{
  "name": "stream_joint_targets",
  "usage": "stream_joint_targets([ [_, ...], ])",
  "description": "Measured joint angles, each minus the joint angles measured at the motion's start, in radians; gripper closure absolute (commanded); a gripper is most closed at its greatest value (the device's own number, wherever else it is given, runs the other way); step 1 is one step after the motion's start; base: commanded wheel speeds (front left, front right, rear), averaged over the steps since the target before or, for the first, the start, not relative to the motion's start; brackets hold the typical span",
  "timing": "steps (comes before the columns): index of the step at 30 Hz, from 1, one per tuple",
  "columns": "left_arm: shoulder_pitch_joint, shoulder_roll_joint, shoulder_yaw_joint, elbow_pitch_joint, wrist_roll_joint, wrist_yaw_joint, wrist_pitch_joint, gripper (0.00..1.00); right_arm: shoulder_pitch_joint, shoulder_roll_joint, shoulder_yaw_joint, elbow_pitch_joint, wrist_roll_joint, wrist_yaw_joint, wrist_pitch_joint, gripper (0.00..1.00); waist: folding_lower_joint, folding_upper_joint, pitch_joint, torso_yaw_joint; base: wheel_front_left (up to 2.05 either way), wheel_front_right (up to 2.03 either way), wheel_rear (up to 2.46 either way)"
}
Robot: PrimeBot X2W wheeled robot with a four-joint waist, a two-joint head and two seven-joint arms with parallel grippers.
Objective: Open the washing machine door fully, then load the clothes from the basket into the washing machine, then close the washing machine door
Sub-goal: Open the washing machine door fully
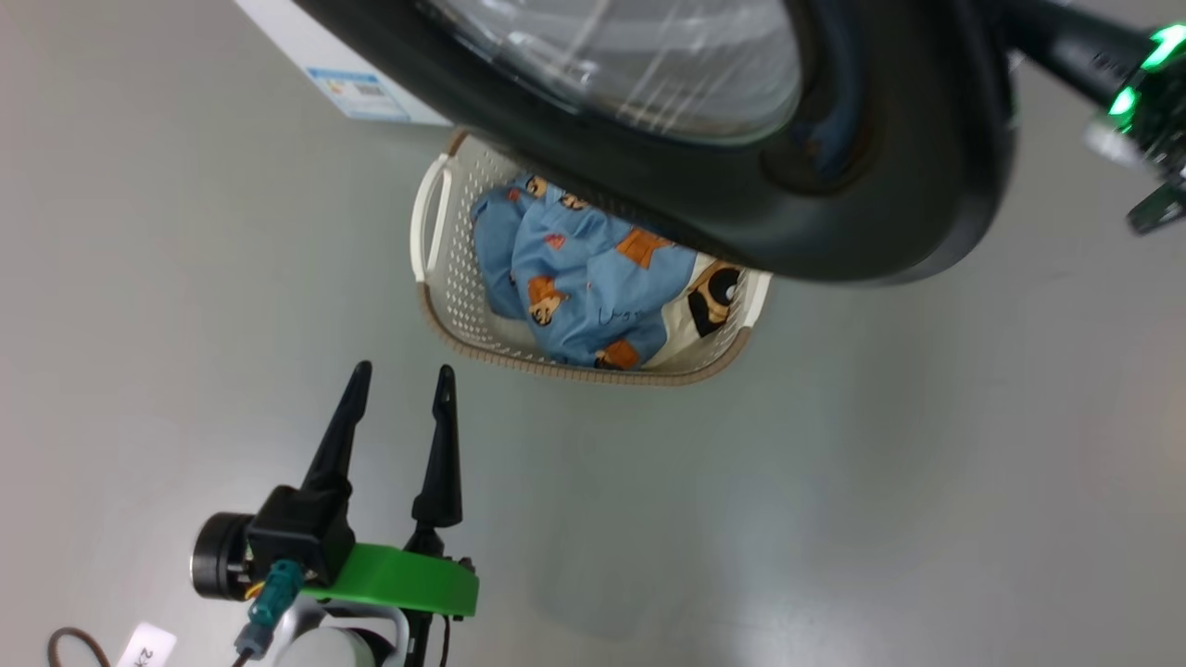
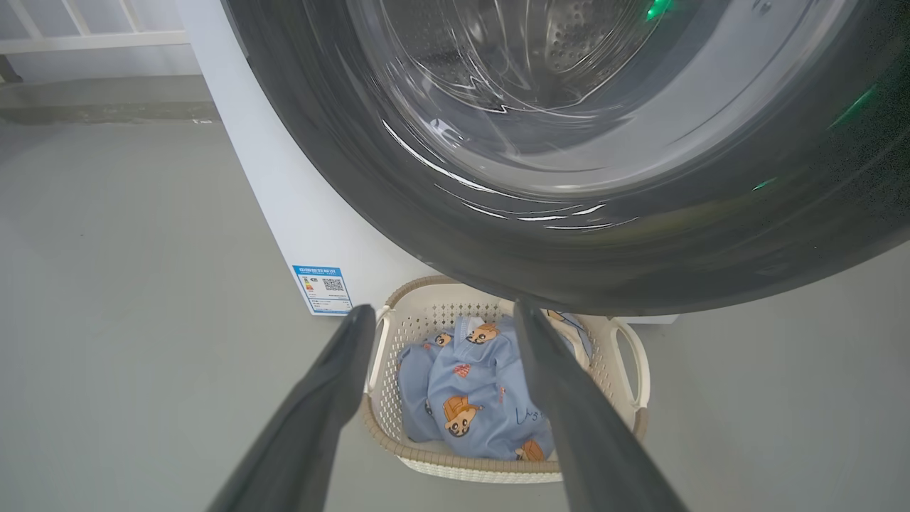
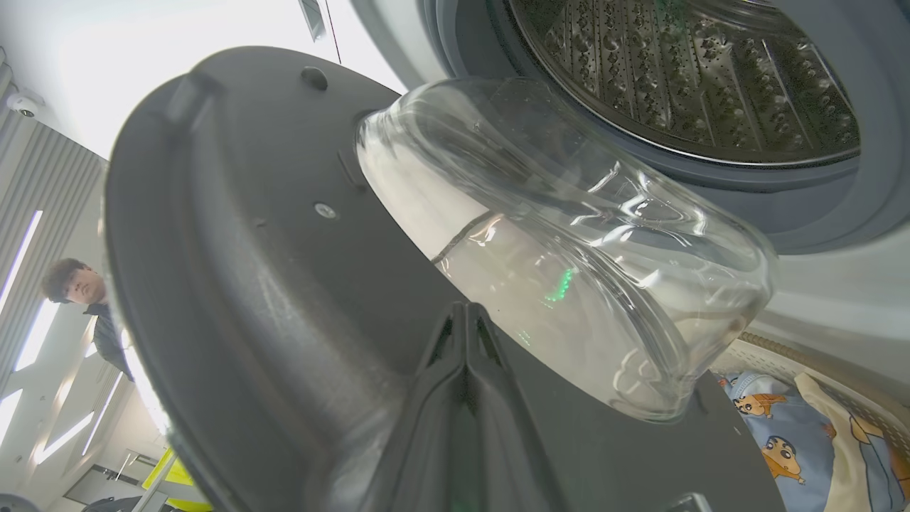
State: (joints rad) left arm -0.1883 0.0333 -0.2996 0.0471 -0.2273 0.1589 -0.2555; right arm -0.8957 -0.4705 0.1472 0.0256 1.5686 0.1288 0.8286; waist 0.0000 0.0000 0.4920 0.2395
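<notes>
Right gripper pinched together at washing machine door; left gripper wide, clothes beyond tips.

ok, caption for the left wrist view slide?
Left gripper, jaws open, aimed at the basket of clothes beneath the open washing machine door.

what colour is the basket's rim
Brown woven-look rim on a cream basket; best in the left wrist view.

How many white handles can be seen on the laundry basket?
2. In the left wrist view, one handle is at the left end of the basket, and the other handle is at its right end. Neither is hidden.
</notes>
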Motion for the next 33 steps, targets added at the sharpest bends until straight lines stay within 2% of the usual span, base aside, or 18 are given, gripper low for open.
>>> stream_joint_targets([
  [15, 0.026, 0.000, 0.058, 0.032, 0.000, -0.033, 0.000, 0.00, 0.127, 0.045, 0.128, -0.040, -0.028, 0.000, -0.071, 1.00, 0.0000, 0.0000, -0.111, -0.062, 0.00, 0.00, 0.00],
  [33, 0.047, 0.001, 0.079, 0.042, -0.026, -0.046, 0.000, 0.00, 0.204, 0.109, 0.261, -0.025, -0.028, 0.000, -0.175, 1.00, 0.0000, 0.0000, -0.190, -0.053, 0.00, 0.00, 0.00],
])
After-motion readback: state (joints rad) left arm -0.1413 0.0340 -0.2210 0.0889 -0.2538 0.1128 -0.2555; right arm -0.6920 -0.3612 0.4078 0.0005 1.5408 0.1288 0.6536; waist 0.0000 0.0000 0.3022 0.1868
